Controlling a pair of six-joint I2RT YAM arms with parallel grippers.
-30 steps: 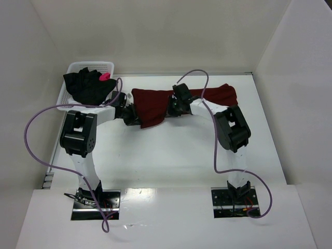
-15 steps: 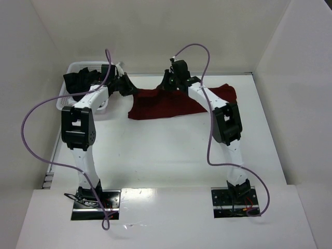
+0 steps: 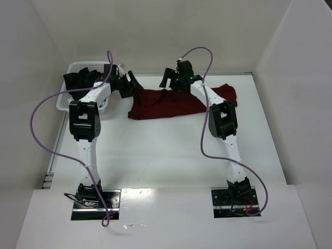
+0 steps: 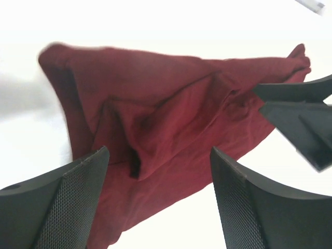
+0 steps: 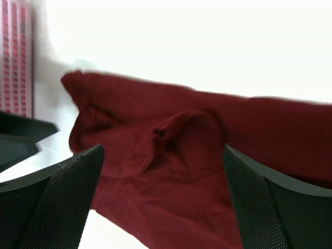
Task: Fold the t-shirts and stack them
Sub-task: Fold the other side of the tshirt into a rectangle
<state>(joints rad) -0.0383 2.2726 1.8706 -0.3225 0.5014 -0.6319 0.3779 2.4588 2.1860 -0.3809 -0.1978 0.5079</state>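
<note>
- Lying rumpled on the table (image 3: 171,150), the maroon shirt (image 3: 166,104) is spread sideways in a long band just beneath both grippers.
- The left gripper (image 3: 132,83) is held over the shirt's left end; its jaws are spread wide and nothing is gripped between them.
- In the left wrist view its mesh-faced fingers (image 4: 57,207) are seen well apart, with creased maroon cloth filling the gap below them. Whether the cloth is touched cannot be told.
- The right gripper (image 3: 167,79) is held over the shirt's far edge, near the left gripper and on its right side — jaws likewise wide, nothing held.
- In the right wrist view its fingers (image 5: 270,207) are seen either side of a raised fold in the cloth, which lies under the gap between them.
- A dark finger of the other gripper is caught at the edge of each wrist view, so the two grippers are shown near each other but apart.
- Past the right gripper, the shirt's right end is seen running on beyond the right arm (image 3: 223,119).
- The black shirt (image 3: 78,80) is heaped in the basket (image 3: 61,101), to the left of the left gripper — part of it is hidden by the left arm (image 3: 91,96).
</note>
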